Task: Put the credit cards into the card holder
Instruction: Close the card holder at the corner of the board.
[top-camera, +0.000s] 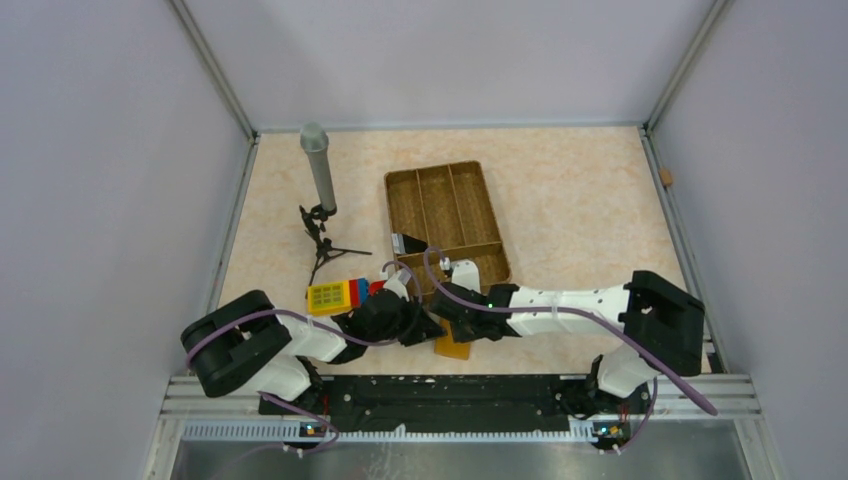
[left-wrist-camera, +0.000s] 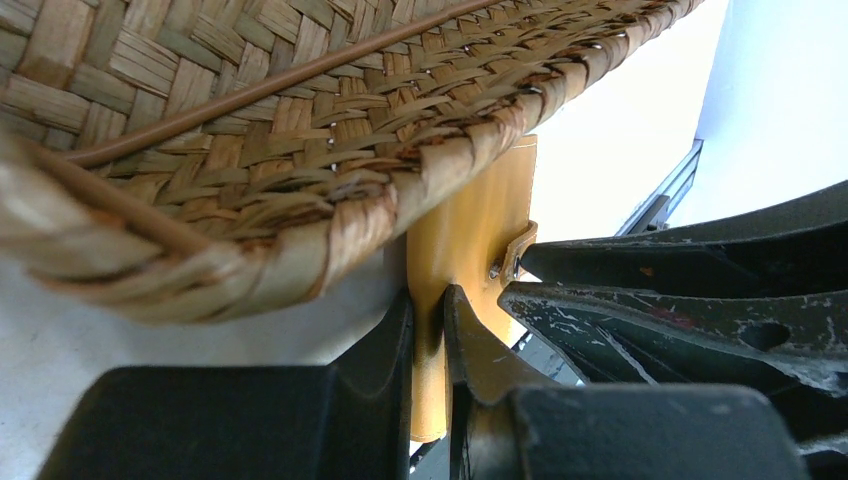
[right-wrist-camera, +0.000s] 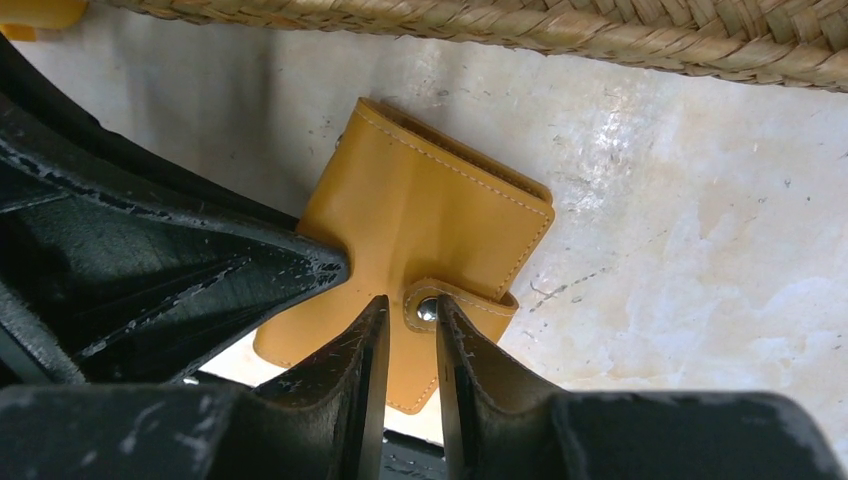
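The tan-orange card holder (top-camera: 452, 346) is folded shut near the table's front edge, just in front of the woven tray. My left gripper (left-wrist-camera: 430, 330) is shut on one edge of the card holder (left-wrist-camera: 470, 210) and holds it tilted, its broad face up. My right gripper (right-wrist-camera: 412, 312) is nearly closed, with the snap tab (right-wrist-camera: 432, 308) and its stud between the tips. The card holder (right-wrist-camera: 420, 205) fills the middle of the right wrist view. Small flat dark and white pieces (top-camera: 410, 243), probably the credit cards, lie at the near end of the tray's left long compartment.
The woven brown divided tray (top-camera: 470, 180) stands mid-table, and its rim (left-wrist-camera: 300, 130) hangs close over the left gripper. A yellow, blue and red toy block (top-camera: 335, 296) lies left of the grippers. A grey microphone on a tripod (top-camera: 320, 185) stands at the back left.
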